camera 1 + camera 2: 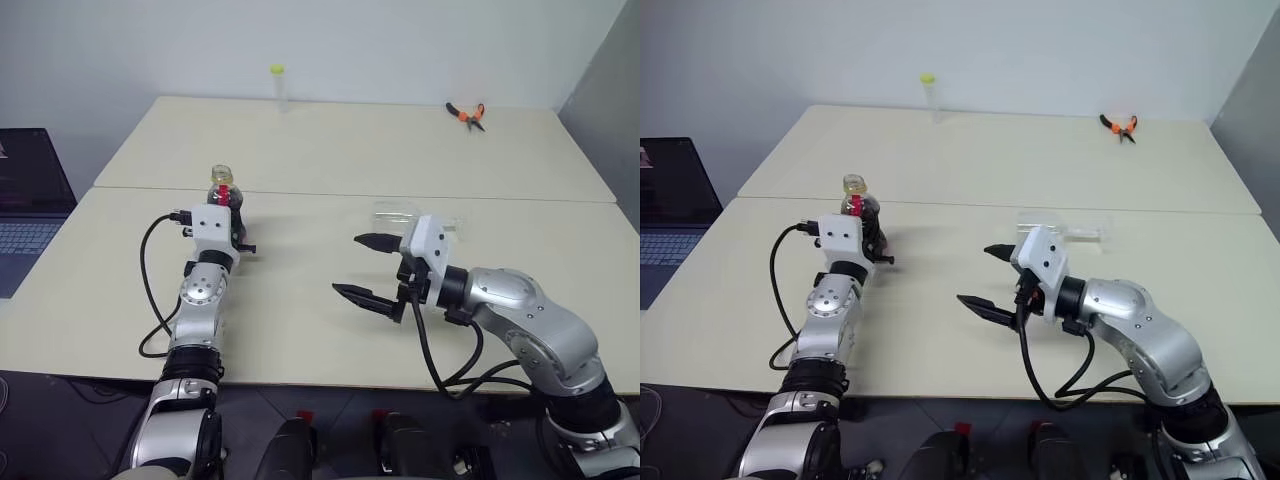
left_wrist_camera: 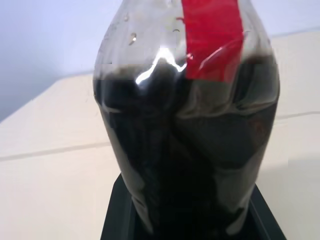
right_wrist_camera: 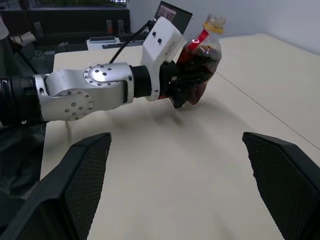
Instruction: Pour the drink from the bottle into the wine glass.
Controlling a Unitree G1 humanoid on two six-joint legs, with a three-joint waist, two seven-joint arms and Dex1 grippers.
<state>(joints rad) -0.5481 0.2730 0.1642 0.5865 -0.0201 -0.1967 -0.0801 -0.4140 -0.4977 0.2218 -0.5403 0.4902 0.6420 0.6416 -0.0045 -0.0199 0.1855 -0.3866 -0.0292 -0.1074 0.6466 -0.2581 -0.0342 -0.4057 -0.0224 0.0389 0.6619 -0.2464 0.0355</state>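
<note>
The bottle (image 1: 226,198) is held upright at the left of the counter (image 1: 330,160), gripped around its belly by the left hand (image 1: 872,240), whose black fingers are closed on it. Most of the bottle is hidden behind the hand's white housing in the head views; the open neck and the red neck label are seen above it. In the left wrist view the drink (image 2: 185,150) is seen as a dark mass reaching to the shoulder, and the bottle's mouth and base are cut off. The red label (image 2: 212,37) is seen, but no writing on it can be read. Whether the bottle's base touches the counter cannot be told.

The right hand (image 1: 365,268) is held above the counter's middle, its fingers spread wide and nothing between them. Just behind it something clear, perhaps the wine glass (image 1: 415,215), is barely made out against the pale surface.

The counter is cream and is crossed by a seam. At its far edge a thin capped tube (image 1: 278,88) stands, and orange-handled pliers (image 1: 467,115) lie well to the right. A laptop (image 1: 30,200) is cut off at the left. Pale walls are seen behind.
</note>
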